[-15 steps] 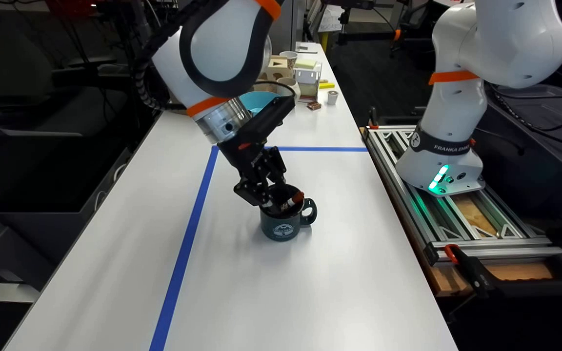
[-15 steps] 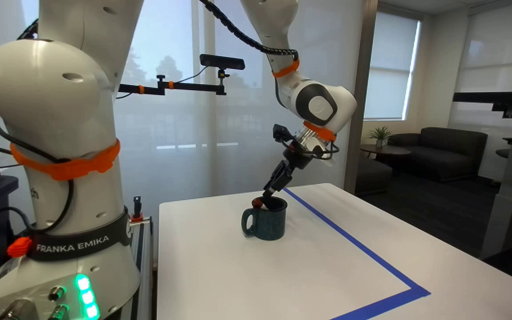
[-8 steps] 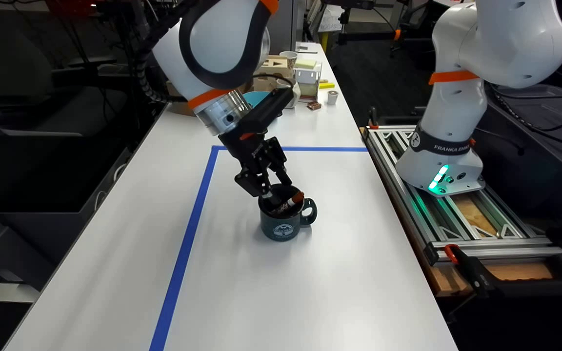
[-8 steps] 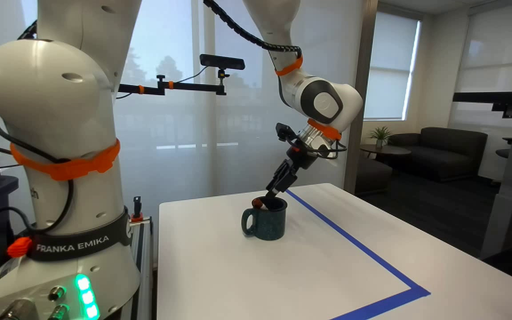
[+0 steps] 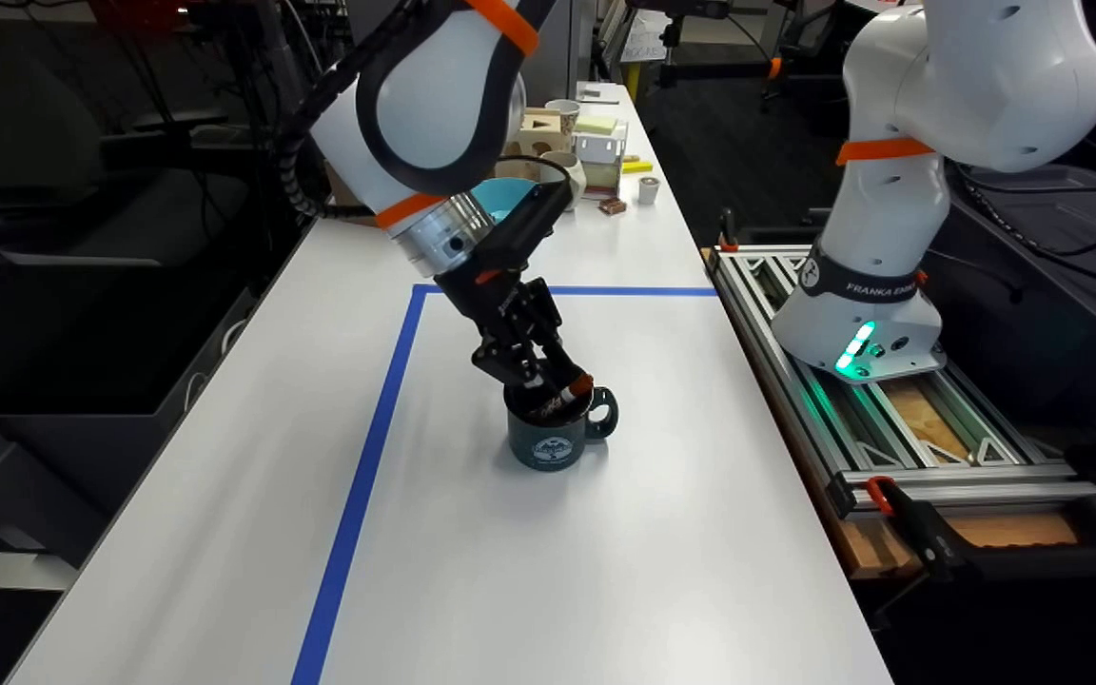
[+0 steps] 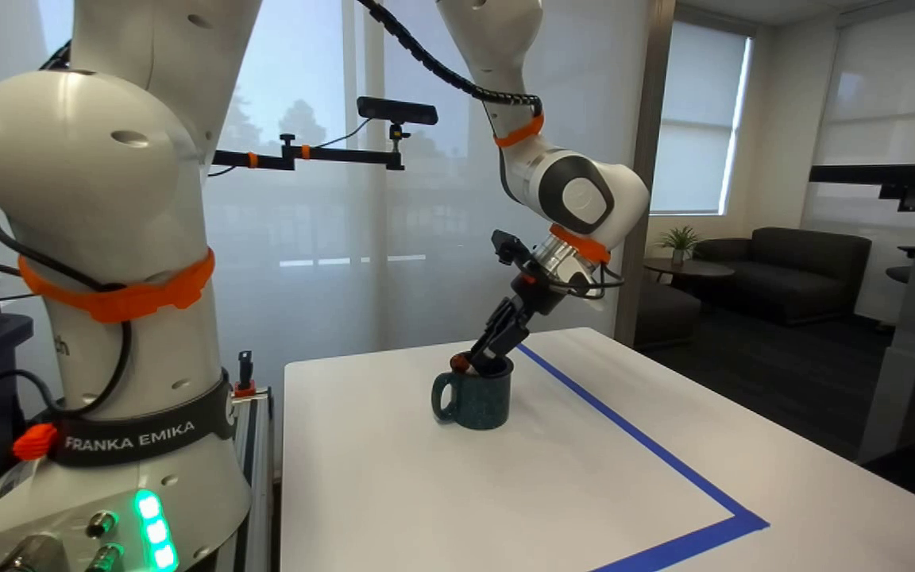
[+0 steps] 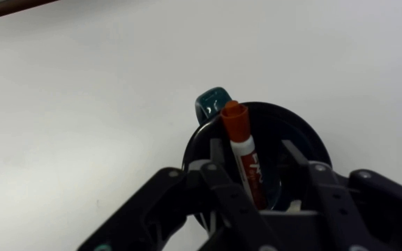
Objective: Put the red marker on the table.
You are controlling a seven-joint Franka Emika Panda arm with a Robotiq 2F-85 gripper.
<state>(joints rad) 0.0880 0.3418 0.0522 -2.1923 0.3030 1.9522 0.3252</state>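
The red marker (image 7: 239,129) leans tilted inside the dark teal mug (image 7: 307,130), its cap end up at the rim on the handle side. Its red cap also shows in both exterior views (image 5: 582,384) (image 6: 460,363). The mug (image 5: 546,447) (image 6: 483,403) stands upright on the white table (image 5: 605,561) (image 6: 394,485). My gripper (image 7: 255,150) is open, tilted, with its fingertips at the mug's mouth (image 5: 553,375) (image 6: 476,359). In the wrist view the fingers lie on either side of the marker, with gaps visible. The marker's lower end is hidden by the gripper.
Blue tape (image 5: 367,466) (image 6: 624,425) outlines part of the table. A blue bowl (image 5: 502,195), a white mug (image 5: 562,176), boxes and small items stand at the table's far end in an exterior view. The metal-railed robot base (image 5: 795,400) runs beside the table.
My gripper rose slightly from the mug, then came down again, shifted toward the handle side, its fingers now beside the marker. The mug and marker have not visibly moved.
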